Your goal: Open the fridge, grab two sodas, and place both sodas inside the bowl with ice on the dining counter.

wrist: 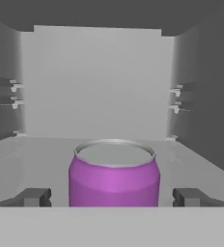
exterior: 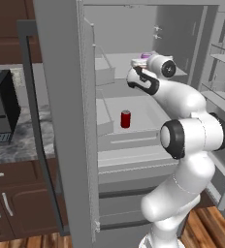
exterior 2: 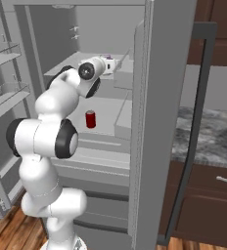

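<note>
hand (wrist: 114, 197) spread wide around purple soda (wrist: 114, 176) at frame centre, fridge (exterior: 61, 121) open; red soda (exterior: 126, 118) lower shelf.

The fridge (exterior: 66, 121) presented as smooth, matt grey metal, shelves likewise. The purple can (wrist: 114, 176) showed a satin sheen with a pale, dull metal top; the red can (exterior: 126, 119) looked glossy. The arm (exterior: 192, 131) appeared as glossy white plastic with dark joints. The surface (exterior 2: 208, 134) looked like polished marbled stone, the cabinets (exterior 2: 203, 200) dark smooth wood, the floor (exterior: 206, 227) varnished wood.
</note>
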